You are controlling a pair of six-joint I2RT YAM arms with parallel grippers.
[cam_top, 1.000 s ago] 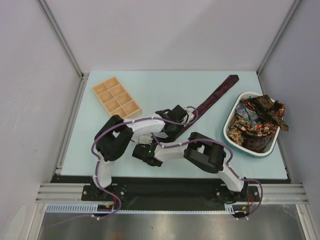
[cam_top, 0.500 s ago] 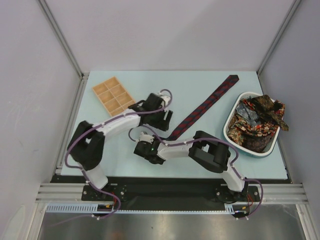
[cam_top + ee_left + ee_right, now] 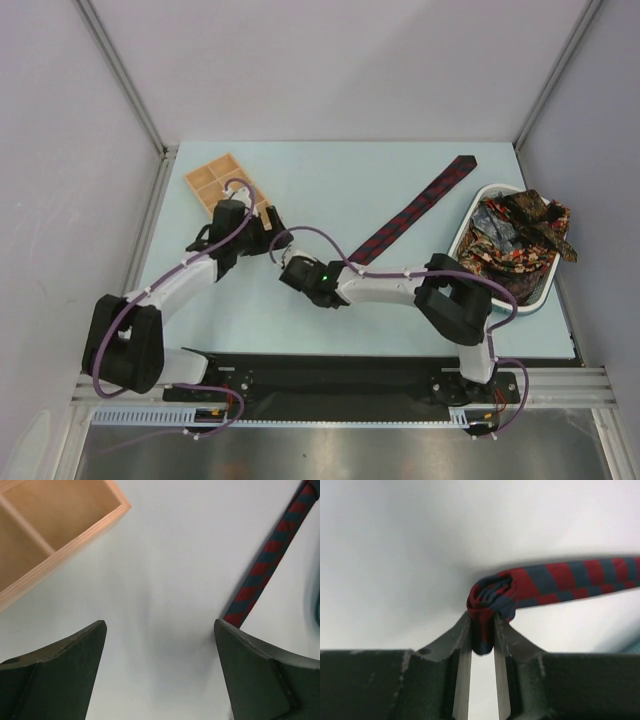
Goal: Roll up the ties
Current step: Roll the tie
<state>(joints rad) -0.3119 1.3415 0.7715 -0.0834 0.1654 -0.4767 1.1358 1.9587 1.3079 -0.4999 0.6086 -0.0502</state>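
A dark navy tie with red diagonal stripes [image 3: 415, 205] lies stretched diagonally across the table, its wide end at the back right. Its narrow end is wound into a small roll [image 3: 492, 592], and my right gripper [image 3: 482, 619] is shut on that roll; from above, the right gripper [image 3: 292, 270] sits mid-table. My left gripper [image 3: 160, 625] is open with only bare table between its fingers, and the striped tie [image 3: 265, 560] runs off to its right. From above, the left gripper [image 3: 262, 228] hangs beside the wooden tray. More ties [image 3: 515, 240] are heaped in the basket.
A wooden compartment tray [image 3: 222, 180] sits at the back left; its corner [image 3: 60, 535] lies close ahead of the left fingers. A white oval basket [image 3: 462, 240] with a teal rim stands at the right edge. Metal frame posts rise at both back corners.
My left gripper has opened, let go of the tie and swung left to the wooden tray. The right gripper has kept its hold on the rolled end and shifted slightly back.
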